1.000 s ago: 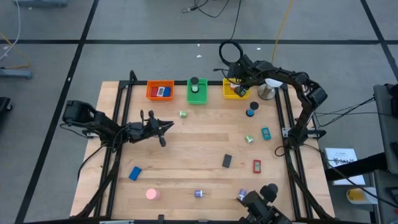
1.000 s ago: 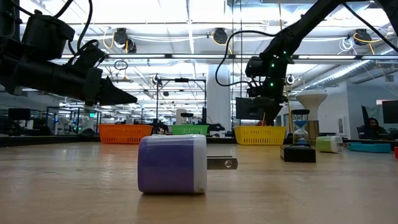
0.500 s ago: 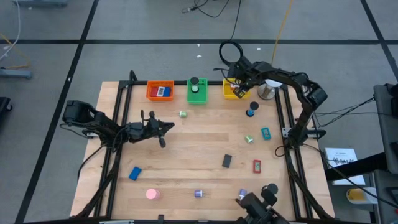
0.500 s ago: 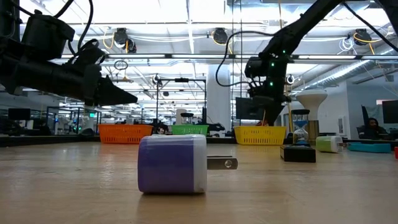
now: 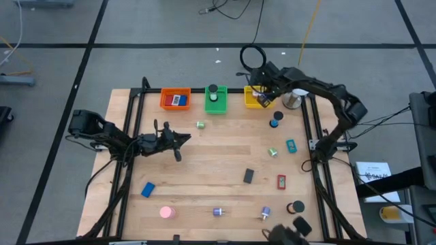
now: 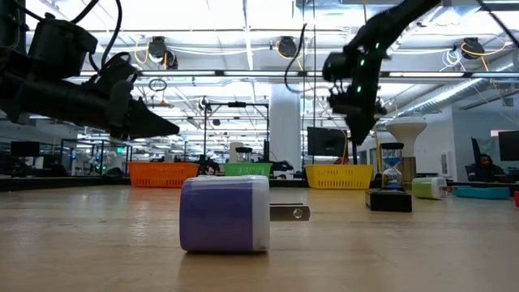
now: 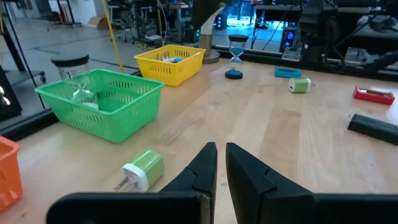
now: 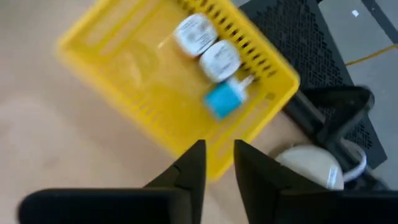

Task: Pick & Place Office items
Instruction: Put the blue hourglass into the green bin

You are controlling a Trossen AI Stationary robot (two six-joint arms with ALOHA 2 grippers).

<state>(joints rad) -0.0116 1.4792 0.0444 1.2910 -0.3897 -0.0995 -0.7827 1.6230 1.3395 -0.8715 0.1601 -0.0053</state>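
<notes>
The right claw (image 5: pixel 262 93) hangs above the yellow bin (image 5: pixel 256 99) at the far edge of the desk (image 5: pixel 211 153). In the right wrist view its two fingers (image 8: pixel 191 167) stand slightly apart with a narrow gap between them and nothing gripped; they touch neither the bin nor its contents. Inside the yellow bin (image 8: pixel 168 93) lie a blue adapter (image 8: pixel 224 99) and two white-labelled plugs (image 8: pixel 207 45), grouped against one wall. The white-domed stand (image 8: pixel 309 164) sits just beside the bin. The left claw (image 5: pixel 178 141) is positioned over the left half of the desk, well apart from the bins. In the left wrist view its fingers (image 7: pixel 201 167) are nearly together, leaving only a thin slit, and they grasp nothing. A green plug (image 7: pixel 139 170) lies on the desk just ahead of this claw, near the green bin (image 7: pixel 102 99). The orange bin (image 5: pixel 175 99) holds a blue and red item. Remaining office items are spread across the desk: a blue block (image 5: pixel 148 189), a pink round piece (image 5: pixel 166 212), a purple plug (image 6: pixel 225 213), a black block (image 5: pixel 248 176), a red block (image 5: pixel 281 182) and a teal item (image 5: pixel 291 145).
</notes>
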